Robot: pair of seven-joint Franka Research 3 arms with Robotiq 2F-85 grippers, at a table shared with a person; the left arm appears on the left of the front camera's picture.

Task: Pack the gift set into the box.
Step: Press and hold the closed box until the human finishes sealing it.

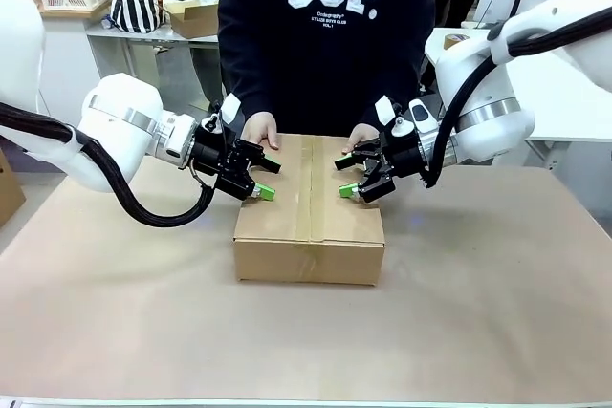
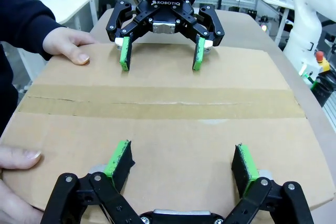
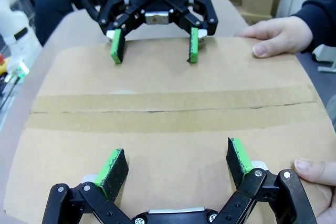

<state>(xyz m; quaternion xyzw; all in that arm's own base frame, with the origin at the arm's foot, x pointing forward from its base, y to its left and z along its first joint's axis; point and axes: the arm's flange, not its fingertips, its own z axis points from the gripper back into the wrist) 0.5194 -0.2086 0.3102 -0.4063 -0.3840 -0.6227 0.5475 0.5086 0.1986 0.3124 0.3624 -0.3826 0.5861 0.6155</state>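
Brown corrugated box (image 1: 309,222), flaps closed, tape strip along seam.

Box (image 1: 309,222) sits mid-table (image 1: 497,312). My left gripper (image 1: 262,179) over its 9 o'clock edge, right gripper (image 1: 346,177) at 3 o'clock, person's hands (image 1: 260,129) at 12.

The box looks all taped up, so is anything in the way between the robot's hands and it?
Nothing visible is. The left gripper and right gripper hang open over the closed box. The person's hands rest only on its far edge.
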